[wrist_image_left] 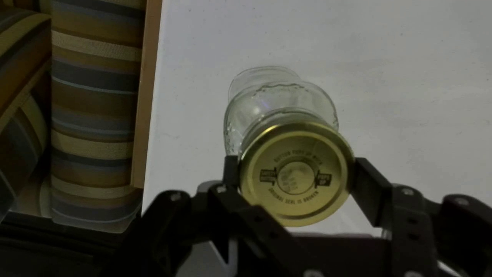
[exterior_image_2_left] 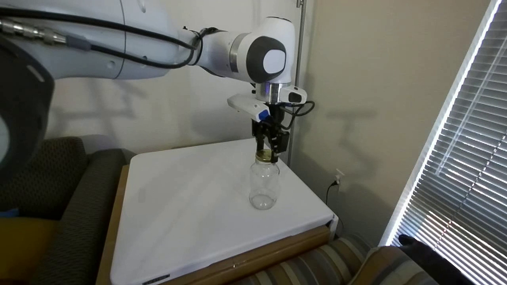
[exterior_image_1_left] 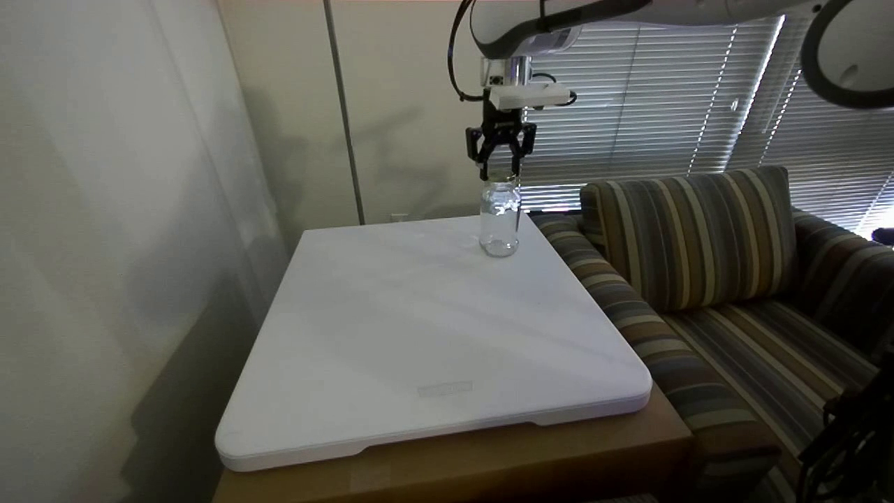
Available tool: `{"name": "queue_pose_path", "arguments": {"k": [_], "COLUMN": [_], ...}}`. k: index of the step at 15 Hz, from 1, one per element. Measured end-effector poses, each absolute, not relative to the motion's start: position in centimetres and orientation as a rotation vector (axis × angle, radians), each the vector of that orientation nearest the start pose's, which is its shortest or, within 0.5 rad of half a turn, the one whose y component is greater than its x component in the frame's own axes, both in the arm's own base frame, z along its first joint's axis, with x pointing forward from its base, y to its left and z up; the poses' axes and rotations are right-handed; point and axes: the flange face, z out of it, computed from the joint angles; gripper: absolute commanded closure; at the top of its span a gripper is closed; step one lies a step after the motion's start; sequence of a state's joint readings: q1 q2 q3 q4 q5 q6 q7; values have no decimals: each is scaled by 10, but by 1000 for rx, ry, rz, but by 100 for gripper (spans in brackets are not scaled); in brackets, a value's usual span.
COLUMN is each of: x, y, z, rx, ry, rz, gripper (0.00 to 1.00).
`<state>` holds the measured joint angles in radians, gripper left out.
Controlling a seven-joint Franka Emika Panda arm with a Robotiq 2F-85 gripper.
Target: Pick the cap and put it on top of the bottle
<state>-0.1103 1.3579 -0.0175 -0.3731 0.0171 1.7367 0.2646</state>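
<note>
The clear bottle stands upright on the white table near one edge, in both exterior views (exterior_image_1_left: 499, 222) (exterior_image_2_left: 264, 182). The gold-olive cap (exterior_image_2_left: 263, 155) is at the bottle's mouth. In the wrist view the round cap (wrist_image_left: 295, 206) faces the camera and covers the mouth, with the bottle (wrist_image_left: 282, 96) partly visible behind it. My gripper (wrist_image_left: 296, 173) points down over the bottle, with a black finger against each side of the cap. Its fingers also show around the cap in an exterior view (exterior_image_2_left: 267, 152). Whether the cap sits fully on the rim cannot be told.
The white tabletop (exterior_image_1_left: 419, 314) rests on a brown box (exterior_image_1_left: 461, 461). A striped sofa (exterior_image_1_left: 691, 251) stands right beside the table edge near the bottle. Walls, a metal pole (exterior_image_2_left: 299, 59) and window blinds (exterior_image_2_left: 463, 150) stand around.
</note>
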Motion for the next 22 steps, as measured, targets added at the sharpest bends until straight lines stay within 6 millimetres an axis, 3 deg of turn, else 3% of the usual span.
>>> {"name": "queue_pose_path", "arguments": {"k": [22], "x": [806], "y": [-97], "z": [232], "rx": [-3074], "ry": [697], "rz": [-75], "gripper": [53]}}
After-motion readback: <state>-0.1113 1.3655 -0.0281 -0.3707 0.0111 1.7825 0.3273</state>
